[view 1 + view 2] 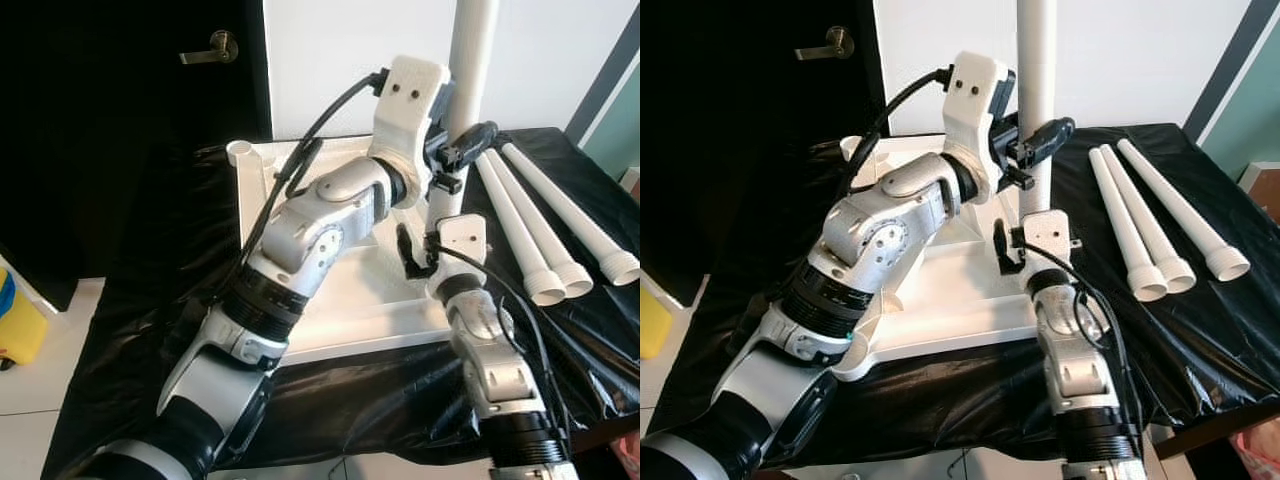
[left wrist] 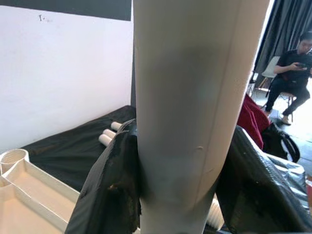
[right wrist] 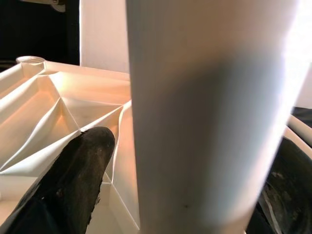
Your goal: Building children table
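Table leg (image 1: 1037,70) standing upright on inverted tabletop (image 1: 940,290) — left end effector (image 1: 1040,135) clamping it higher up, right end effector (image 1: 1025,245) open around it lower down; three spare legs (image 1: 1150,225) lying alongside on bench.

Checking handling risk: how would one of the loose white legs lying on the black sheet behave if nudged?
The loose legs are round and tapered, so one would probably roll in a curve. They look like stiff, hollow plastic, likely light. The black sheet is wrinkled, which may slow rolling.
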`<state>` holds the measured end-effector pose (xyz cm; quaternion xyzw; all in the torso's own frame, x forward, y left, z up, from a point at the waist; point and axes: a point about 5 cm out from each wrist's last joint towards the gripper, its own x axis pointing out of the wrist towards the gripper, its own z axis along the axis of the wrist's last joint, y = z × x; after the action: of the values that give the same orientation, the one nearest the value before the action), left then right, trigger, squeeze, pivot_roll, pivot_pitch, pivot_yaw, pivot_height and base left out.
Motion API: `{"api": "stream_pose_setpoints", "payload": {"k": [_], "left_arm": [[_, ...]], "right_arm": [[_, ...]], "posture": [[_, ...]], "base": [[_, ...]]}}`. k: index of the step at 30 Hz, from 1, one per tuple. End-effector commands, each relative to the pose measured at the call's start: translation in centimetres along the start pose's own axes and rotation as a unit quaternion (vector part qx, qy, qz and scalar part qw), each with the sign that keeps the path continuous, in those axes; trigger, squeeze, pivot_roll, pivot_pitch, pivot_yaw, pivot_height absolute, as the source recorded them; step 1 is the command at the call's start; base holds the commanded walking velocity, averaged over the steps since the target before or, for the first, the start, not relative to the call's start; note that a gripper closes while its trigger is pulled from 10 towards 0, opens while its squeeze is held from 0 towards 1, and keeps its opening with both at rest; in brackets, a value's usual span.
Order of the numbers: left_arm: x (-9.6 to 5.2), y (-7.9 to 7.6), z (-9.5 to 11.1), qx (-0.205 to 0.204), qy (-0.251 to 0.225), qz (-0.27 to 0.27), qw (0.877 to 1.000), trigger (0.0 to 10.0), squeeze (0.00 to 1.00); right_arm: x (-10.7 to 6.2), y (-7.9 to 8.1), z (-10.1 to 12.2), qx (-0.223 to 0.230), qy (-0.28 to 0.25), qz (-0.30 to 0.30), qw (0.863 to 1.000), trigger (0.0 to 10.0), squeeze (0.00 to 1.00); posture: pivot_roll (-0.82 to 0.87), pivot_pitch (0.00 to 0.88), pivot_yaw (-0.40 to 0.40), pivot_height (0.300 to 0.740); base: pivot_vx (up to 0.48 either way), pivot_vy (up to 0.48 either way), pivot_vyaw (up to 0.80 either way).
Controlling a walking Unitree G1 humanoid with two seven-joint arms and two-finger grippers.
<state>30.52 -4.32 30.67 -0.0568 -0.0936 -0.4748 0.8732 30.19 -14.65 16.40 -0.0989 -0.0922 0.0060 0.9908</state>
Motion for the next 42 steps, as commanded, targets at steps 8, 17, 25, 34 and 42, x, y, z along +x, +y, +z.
{"api": "stream_pose_setpoints", "payload": {"k": [8,17,25,34,42], "left_arm": [[1.0,0.1,0.4,0.007,0.016,0.067,0.998,10.0,0.00],[1.3,0.2,1.2,-0.001,0.008,0.090,0.996,10.0,0.00],[1.5,0.0,1.6,-0.004,0.003,0.090,0.996,10.0,0.00],[1.6,-0.2,1.7,-0.007,0.003,0.090,0.996,10.0,0.00],[1.6,-0.5,1.8,-0.010,0.002,0.085,0.996,10.0,0.00]], "right_arm": [[0.7,0.8,-0.2,-0.025,0.005,-0.110,0.994,10.0,0.00],[1.4,1.4,-0.4,-0.053,-0.007,-0.125,0.991,10.0,0.00],[1.9,1.8,-0.9,-0.048,-0.002,-0.136,0.990,10.0,0.00],[2.6,2.0,-0.9,-0.053,-0.010,-0.140,0.989,10.0,0.00],[3.2,2.2,-0.7,-0.038,-0.021,-0.138,0.990,2.7,0.00]], "posture": [[0.00,0.000,-0.028,0.740],[0.01,0.000,-0.039,0.740],[0.02,0.001,-0.044,0.740],[0.03,0.001,-0.045,0.740],[0.03,0.002,-0.045,0.740]], "base": [[0.000,0.000,0.00],[0.000,0.000,0.00],[0.000,0.000,0.00],[0.000,0.000,0.00],[0.000,0.000,0.00]]}}
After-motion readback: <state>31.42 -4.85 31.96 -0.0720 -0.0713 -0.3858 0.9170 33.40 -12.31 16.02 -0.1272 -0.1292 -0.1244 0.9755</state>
